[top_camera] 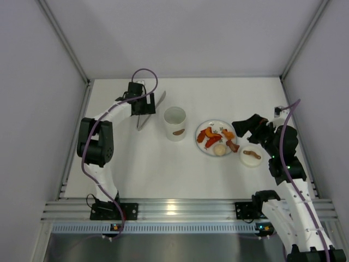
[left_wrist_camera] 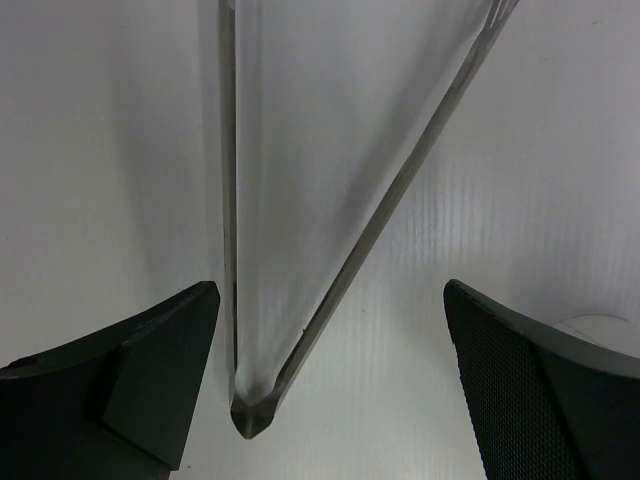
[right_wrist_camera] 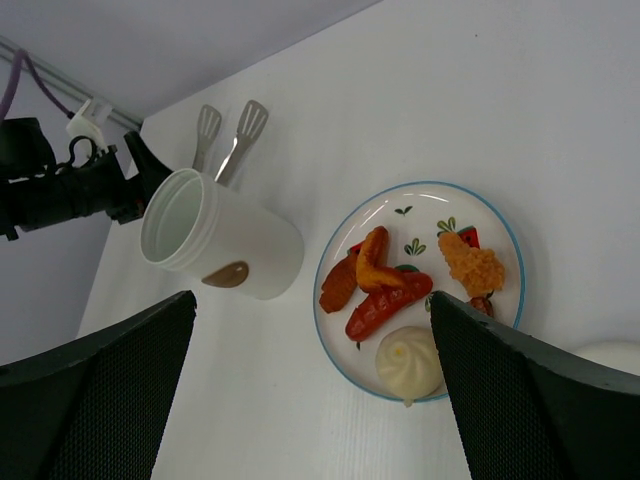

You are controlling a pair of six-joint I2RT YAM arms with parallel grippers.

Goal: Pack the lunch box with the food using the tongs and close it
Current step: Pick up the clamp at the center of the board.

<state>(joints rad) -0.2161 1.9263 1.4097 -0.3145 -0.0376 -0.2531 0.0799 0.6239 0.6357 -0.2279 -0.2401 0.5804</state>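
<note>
Hovering my left claw [left_wrist_camera: 328, 300], jaws apart, over the tongs [left_wrist_camera: 290, 180] on the table [left_wrist_camera: 540, 150]; I am aiming to squeeze both blades near the hinge; right claw [right_wrist_camera: 312, 300]: apart, empty.

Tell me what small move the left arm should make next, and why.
Probably close the left end effector on the tongs: its jaws stand open either side of their hinged end, and the lunch box is empty.
</note>
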